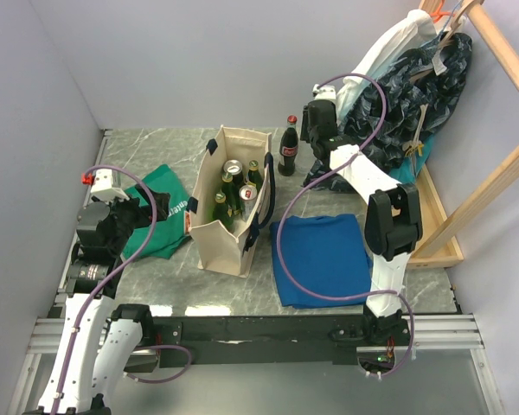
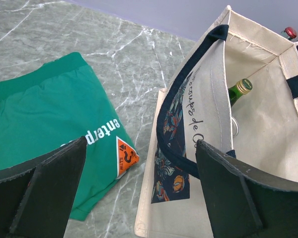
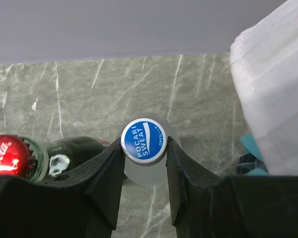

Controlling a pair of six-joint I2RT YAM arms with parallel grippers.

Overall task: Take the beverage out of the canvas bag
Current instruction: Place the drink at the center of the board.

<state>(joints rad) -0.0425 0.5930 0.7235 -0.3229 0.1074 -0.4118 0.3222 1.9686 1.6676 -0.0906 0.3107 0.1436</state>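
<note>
Left end effector (image 2: 141,158) hangs released by the left edge of the bench (image 1: 156,281), probably ready to steady the canvas bag (image 1: 221,246) mid-bench, green bottles (image 1: 221,207) inside. Right end effector (image 3: 145,148) clenches a Pocari Sweat bottle (image 3: 144,140) by its cap near the far edge, beside the Coca-Cola bottle (image 1: 288,149), likely grouping removed drinks.

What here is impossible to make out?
Pocari Sweat bottle: right wrist view, body mostly hidden under its cap and the right pincer.
Green bottle: left wrist view, canvas bag wall covers all but the neck.
Green cloth lettering: left wrist view, left pincer cuts it off.
</note>
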